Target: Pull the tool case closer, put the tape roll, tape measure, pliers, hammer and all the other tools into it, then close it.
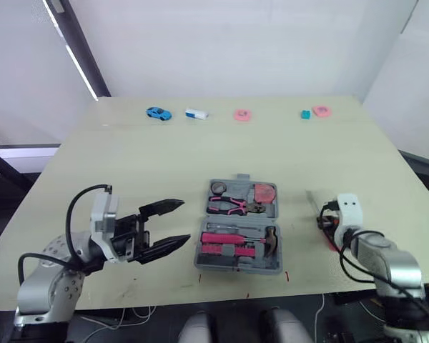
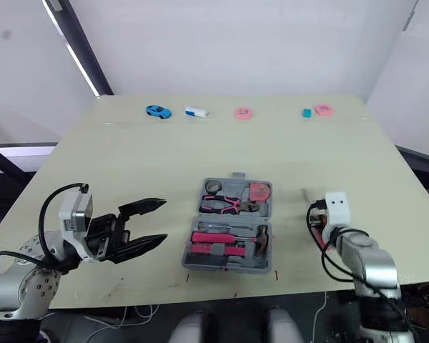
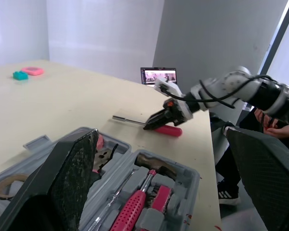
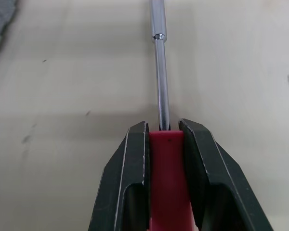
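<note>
Now, on the table (image 1: 200, 150), the tool case (image 1: 236, 266) lies open near your front edge, already holding most tools. Your left gripper (image 1: 186, 221) hovers just left of it, its 2 fingers spread and empty. Your right gripper (image 4: 163, 127) is clamped on the pink handle of a screwdriver (image 4: 160, 77) lying on the table right of the case. Expect it to be light and rigid, with a slick steel shaft; hold it by the handle, which likely grips better.
</note>
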Robot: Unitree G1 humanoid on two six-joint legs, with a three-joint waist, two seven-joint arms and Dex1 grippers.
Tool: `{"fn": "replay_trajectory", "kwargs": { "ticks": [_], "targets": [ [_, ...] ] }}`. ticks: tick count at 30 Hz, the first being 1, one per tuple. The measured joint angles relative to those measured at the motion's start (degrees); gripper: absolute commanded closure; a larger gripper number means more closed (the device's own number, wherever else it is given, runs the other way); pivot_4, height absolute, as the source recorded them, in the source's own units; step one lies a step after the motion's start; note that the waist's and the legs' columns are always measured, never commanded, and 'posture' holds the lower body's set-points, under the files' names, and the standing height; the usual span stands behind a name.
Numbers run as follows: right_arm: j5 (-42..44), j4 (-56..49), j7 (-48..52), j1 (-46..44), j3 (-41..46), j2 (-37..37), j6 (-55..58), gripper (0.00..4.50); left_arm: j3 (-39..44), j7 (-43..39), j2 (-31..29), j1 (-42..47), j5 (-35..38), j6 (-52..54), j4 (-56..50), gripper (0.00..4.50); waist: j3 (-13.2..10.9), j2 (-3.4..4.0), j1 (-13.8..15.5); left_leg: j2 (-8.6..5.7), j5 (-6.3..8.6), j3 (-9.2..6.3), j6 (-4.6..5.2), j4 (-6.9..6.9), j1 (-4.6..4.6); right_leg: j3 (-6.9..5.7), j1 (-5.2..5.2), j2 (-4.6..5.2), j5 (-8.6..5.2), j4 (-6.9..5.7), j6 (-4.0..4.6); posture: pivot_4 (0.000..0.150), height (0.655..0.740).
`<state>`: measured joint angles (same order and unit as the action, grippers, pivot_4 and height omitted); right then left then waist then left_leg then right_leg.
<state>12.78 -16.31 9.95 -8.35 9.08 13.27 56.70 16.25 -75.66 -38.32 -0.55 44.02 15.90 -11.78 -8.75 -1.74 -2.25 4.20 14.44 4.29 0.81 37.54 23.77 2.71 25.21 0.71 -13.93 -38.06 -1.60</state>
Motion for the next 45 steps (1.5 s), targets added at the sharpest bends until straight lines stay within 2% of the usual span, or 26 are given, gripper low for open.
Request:
{"fn": "replay_trajectory", "kwargs": {
  "ticks": [6, 13, 14, 16, 18, 21, 22, 24, 29, 31, 34, 35, 37, 39, 40, 43, 44, 45],
  "targets": [
    [-0.8, -11.4, -6.4, 5.9, -1.5, -6.7, 5.0, 4.07, -0.2, 0.4, 0.0, -1.9, 0.0, 0.0, -0.2, 0.0, 0.0, 0.0, -0.1, -0.01, -0.06, -0.04, -0.09, 0.04, -0.05, -0.04, -0.04, 0.02, 0.01, -0.02, 0.0, 0.15, 0.74],
    [-1.8, -11.7, -7.4, 9.6, -4.3, -8.1, 2.7, 4.07, -0.3, 0.5, 0.0, -2.9, -0.1, 0.0, -0.2, 0.0, 0.0, -0.01, -0.1, -0.01, -0.06, -0.05, -0.09, 0.06, -0.04, -0.05, -0.05, 0.03, 0.0, -0.01, 0.0, 0.15, 0.74],
    [-1.8, -11.2, -7.1, 9.8, -4.4, -7.9, 1.7, 3.27, -0.3, 0.5, -0.1, -3.1, -0.1, 0.0, -0.2, 0.0, 0.0, -0.04, -0.1, -0.01, -0.06, -0.06, -0.09, 0.06, -0.05, -0.06, -0.05, 0.02, 0.0, -0.01, 0.0, 0.15, 0.74],
    [-1.8, -9.8, -6.0, 9.8, -4.7, -7.4, -0.5, 2.68, -0.3, 0.5, -0.1, -3.4, -0.1, 0.0, -0.3, 0.0, 0.1, -0.1, -0.1, -0.01, -0.06, -0.06, -0.09, 0.06, -0.07, -0.05, -0.06, 0.01, 0.0, -0.02, 0.01, 0.15, 0.74],
    [-1.5, -8.6, -4.9, 9.6, -4.8, -6.9, -2.2, 1.55, -0.3, 0.5, -0.1, -3.8, -0.1, 0.0, -0.7, 0.0, 0.1, -0.15, -0.1, 0.0, -0.06, -0.1, -0.09, 0.16, -0.09, -0.09, -0.14, 0.02, 0.01, -0.02, 0.0, 0.15, 0.74],
    [-0.6, -8.0, -2.9, 9.3, -4.6, -5.2, -2.7, 0.59, -0.3, 0.6, -0.1, -4.0, -0.1, 0.0, -0.9, 0.0, 0.1, -0.13, 0.0, -0.01, -0.05, -0.14, -0.08, 0.38, -0.07, -0.13, -0.24, 0.06, 0.01, -0.03, 0.0, 0.15, 0.74],
    [0.2, -8.0, -2.0, 9.2, -4.2, -4.4, -2.1, 0.06, -0.3, 0.7, -0.1, -4.1, -0.1, 0.0, -0.9, 0.0, 0.1, -0.12, 0.1, -0.01, -0.05, -0.15, -0.08, 0.46, -0.06, -0.14, -0.27, 0.06, 0.0, -0.03, 0.0, 0.15, 0.74],
    [2.5, -8.7, 0.5, 8.8, -3.2, -2.2, 0.3, 0.06, -0.3, 0.8, -0.1, -4.2, -0.1, 0.0, -0.9, 0.0, 0.1, -0.09, 0.1, 0.0, -0.05, -0.16, -0.07, 0.59, -0.04, -0.15, -0.32, 0.07, -0.01, -0.03, 0.02, 0.15, 0.74],
    [12.0, -13.4, 10.8, 5.1, 1.9, 10.1, 10.5, 0.06, -0.6, 1.0, -0.1, -4.3, -0.1, 0.0, -0.9, 0.0, 0.1, -0.02, 0.0, 0.0, -0.04, -0.16, -0.05, 0.77, -0.09, -0.14, -0.45, 0.08, 0.03, -0.02, -0.05, 0.15, 0.74],
    [18.7, -12.5, 20.6, 0.9, 2.1, 20.2, 14.2, 0.06, -1.0, 1.1, 0.3, -4.1, -0.1, 0.0, -1.0, 0.0, -0.1, 0.19, -0.1, 0.0, -0.05, -0.14, -0.05, 0.8, -0.11, -0.1, -0.45, 0.07, 0.06, -0.03, -0.09, 0.15, 0.74],
    [21.5, -9.9, 32.1, -4.1, 0.6, 31.0, 11.2, 0.06, -1.1, 1.1, 0.3, -4.0, -0.1, 0.0, -1.0, 0.0, 0.0, 0.17, 0.0, 0.0, -0.05, -0.21, -0.03, 0.78, -0.12, -0.13, -0.47, 0.02, 0.06, -0.01, -0.09, 0.15, 0.74],
    [21.1, -7.8, 38.3, -5.9, -2.0, 35.2, 6.2, 0.06, -1.2, 1.2, 0.5, -3.9, -0.1, 0.0, -1.0, 0.0, 0.0, 0.1, 0.0, 0.03, -0.05, -0.28, -0.03, 0.78, -0.12, -0.18, -0.49, -0.04, 0.05, 0.02, -0.09, 0.15, 0.74],
    [18.7, -4.9, 46.0, -7.2, -6.3, 39.0, -1.9, 0.06, -1.3, 1.2, 0.6, -3.8, -0.1, 0.0, -1.0, 0.0, 0.0, 0.11, 0.1, 0.03, -0.04, -0.29, -0.03, 0.76, -0.09, -0.19, -0.47, -0.04, 0.1, 0.03, -0.17, 0.15, 0.74],
    [12.6, 1.6, 56.8, -10.9, -14.4, 42.1, -16.5, 0.06, -1.3, 1.2, 0.6, -3.8, -0.2, 0.0, -0.9, 0.0, -0.1, 0.18, -0.1, 0.03, -0.03, -0.2, -0.01, 0.77, -0.08, -0.15, -0.45, -0.03, 0.16, 0.07, -0.26, 0.15, 0.74],
    [10.9, 3.4, 59.0, -12.4, -16.0, 42.4, -20.0, 0.06, -1.5, 1.2, 0.7, -3.6, -0.2, 0.0, -0.9, 0.0, -0.1, 0.19, -0.1, 0.03, -0.03, -0.17, -0.01, 0.77, -0.06, -0.13, -0.43, -0.02, 0.16, 0.07, -0.26, 0.15, 0.74],
    [2.2, 15.4, 69.6, -21.7, -24.0, 41.5, -39.8, 0.06, -1.5, 1.2, 0.7, -3.8, -0.2, 0.0, -1.0, 0.0, -0.1, 0.22, -0.3, 0.03, -0.03, -0.09, -0.01, 0.81, -0.12, -0.08, -0.44, -0.01, 0.17, 0.07, -0.25, 0.15, 0.74],
    [-2.7, 22.8, 74.9, -26.5, -27.7, 40.2, -51.0, 0.06, -1.6, 1.2, 0.8, -3.8, -0.2, 0.0, -1.1, 0.0, -0.1, 0.22, -0.1, 0.03, -0.03, -0.1, -0.01, 0.82, -0.12, -0.09, -0.44, -0.02, 0.2, 0.05, -0.19, 0.15, 0.74],
    [-3.1, 23.4, 75.3, -26.7, -28.1, 40.1, -52.0, 0.06, -1.6, 1.2, 0.8, -3.8, -0.2, 0.0, -1.1, 0.0, -0.1, 0.22, 0.0, 0.03, -0.03, -0.13, -0.01, 0.82, -0.11, -0.11, -0.44, -0.02, 0.2, 0.04, -0.18, 0.15, 0.74]
  ]
}}
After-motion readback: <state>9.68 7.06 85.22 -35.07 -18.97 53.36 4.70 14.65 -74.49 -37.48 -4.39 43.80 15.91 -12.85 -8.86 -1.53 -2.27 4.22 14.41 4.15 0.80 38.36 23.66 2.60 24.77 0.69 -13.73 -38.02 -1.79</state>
